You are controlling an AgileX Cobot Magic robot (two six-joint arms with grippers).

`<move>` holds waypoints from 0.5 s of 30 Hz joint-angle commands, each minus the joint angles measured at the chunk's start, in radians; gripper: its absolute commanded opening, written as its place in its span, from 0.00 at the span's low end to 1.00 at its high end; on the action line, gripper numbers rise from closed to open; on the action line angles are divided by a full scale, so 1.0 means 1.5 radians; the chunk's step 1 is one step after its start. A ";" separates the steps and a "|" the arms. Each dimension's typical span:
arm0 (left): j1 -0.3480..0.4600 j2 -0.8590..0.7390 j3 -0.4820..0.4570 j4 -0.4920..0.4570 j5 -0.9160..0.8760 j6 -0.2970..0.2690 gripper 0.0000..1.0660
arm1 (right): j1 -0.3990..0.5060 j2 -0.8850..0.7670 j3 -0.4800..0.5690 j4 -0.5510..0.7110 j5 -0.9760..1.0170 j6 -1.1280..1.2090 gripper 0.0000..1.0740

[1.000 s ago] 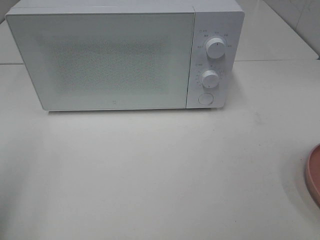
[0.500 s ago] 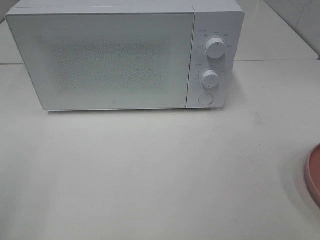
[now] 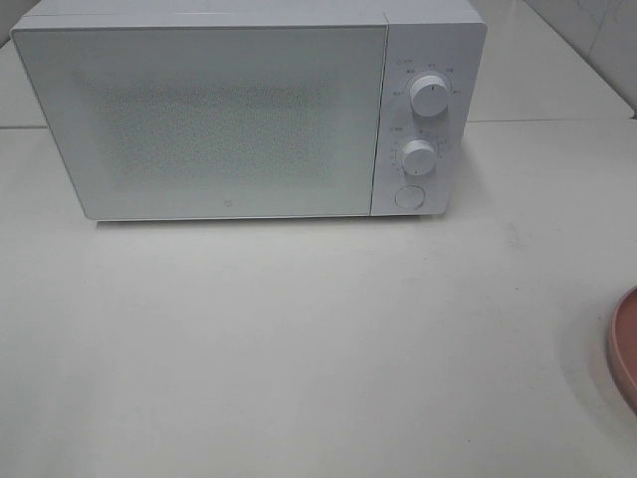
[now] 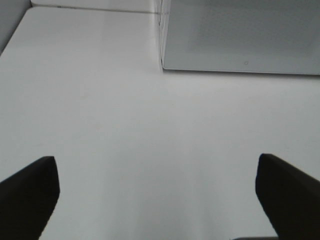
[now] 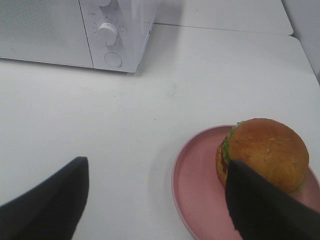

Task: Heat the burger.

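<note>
The burger (image 5: 265, 152), with a golden-brown bun and green lettuce showing, sits on a round pink plate (image 5: 195, 192). My right gripper (image 5: 157, 200) stands open above the table, one finger over the plate's edge just in front of the burger, nothing between the fingers. Only the plate's rim (image 3: 625, 349) shows at the right edge of the high view; the burger is out of that view. My left gripper (image 4: 157, 195) is wide open over bare table, in front of the microwave's left corner. The white microwave (image 3: 249, 110) has its door shut.
The microwave's right panel carries two knobs (image 3: 429, 97) (image 3: 419, 157) and a round button (image 3: 408, 197). White table (image 3: 299, 339) stretches in front of it. A table seam runs behind, at the microwave's level.
</note>
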 commanded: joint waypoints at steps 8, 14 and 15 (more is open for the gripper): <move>0.001 -0.027 0.001 -0.002 -0.011 -0.004 0.94 | -0.004 -0.017 0.001 0.003 -0.005 -0.005 0.70; 0.001 -0.026 0.001 0.001 -0.011 -0.004 0.94 | -0.004 -0.017 0.001 0.003 -0.005 -0.005 0.70; 0.001 -0.026 0.001 0.001 -0.011 -0.004 0.94 | -0.004 -0.017 0.001 0.003 -0.005 -0.005 0.70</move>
